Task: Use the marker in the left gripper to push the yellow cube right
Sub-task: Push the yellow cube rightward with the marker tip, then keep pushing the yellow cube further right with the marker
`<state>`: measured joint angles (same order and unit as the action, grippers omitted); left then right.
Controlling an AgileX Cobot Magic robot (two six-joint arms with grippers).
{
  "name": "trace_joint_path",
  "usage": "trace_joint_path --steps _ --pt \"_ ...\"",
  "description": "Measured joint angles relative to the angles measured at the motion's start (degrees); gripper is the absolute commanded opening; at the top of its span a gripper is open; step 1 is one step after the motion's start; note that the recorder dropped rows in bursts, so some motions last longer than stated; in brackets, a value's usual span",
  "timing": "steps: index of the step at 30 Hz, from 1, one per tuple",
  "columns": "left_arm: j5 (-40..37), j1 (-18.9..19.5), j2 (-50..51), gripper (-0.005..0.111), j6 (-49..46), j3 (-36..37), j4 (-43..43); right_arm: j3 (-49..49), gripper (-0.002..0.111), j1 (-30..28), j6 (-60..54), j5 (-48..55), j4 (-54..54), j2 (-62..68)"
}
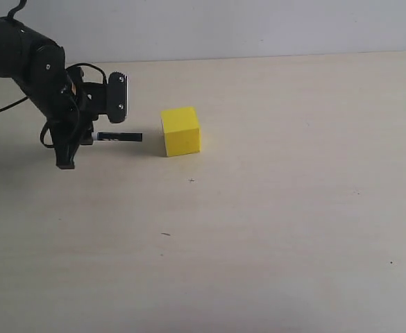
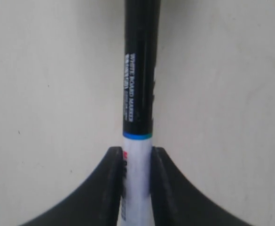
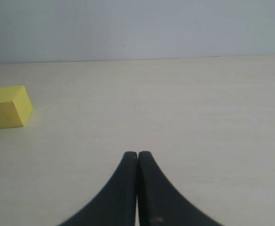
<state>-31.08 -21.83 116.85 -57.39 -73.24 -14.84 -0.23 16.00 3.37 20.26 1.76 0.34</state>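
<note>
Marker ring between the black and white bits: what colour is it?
The ring on the marker is blue; the left wrist view shows it best.

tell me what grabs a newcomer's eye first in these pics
The bright yellow cube sits alone on the pale table, left of centre in the exterior view. Left of it, the left gripper holds the marker level, black cap aimed at the cube, not touching.

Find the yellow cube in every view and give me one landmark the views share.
Exterior view: yellow cube on the table, just right of the marker tip, a gap between.
Left wrist view: not in it.
Right wrist view: yellow cube near the frame edge, aside of the shut right gripper.
Shared landmark: the pale table top, in all three.
</note>
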Motion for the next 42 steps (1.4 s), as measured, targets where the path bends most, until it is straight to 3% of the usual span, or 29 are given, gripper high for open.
trace_joint_path --steps 11,18,24,33,42 --pt "1.74 -7.33 2.72 0.000 2.91 -5.51 -0.11 0.00 0.000 0.00 0.00 0.00 0.00 0.00" --pt "-2.74 -6.15 2.97 0.000 6.36 -6.39 -1.78 0.00 0.000 0.00 0.00 0.00 0.00 0.00" --pt "-0.52 -5.42 3.35 0.000 7.75 -6.47 -2.34 0.00 0.000 0.00 0.00 0.00 0.00 0.00" --pt "4.01 -9.53 7.26 0.000 8.74 -8.84 -2.44 0.00 0.000 0.00 0.00 0.00 0.00 0.00" --pt "-0.21 -7.71 7.26 0.000 10.19 -9.26 -2.60 0.00 0.000 0.00 0.00 0.00 0.00 0.00"
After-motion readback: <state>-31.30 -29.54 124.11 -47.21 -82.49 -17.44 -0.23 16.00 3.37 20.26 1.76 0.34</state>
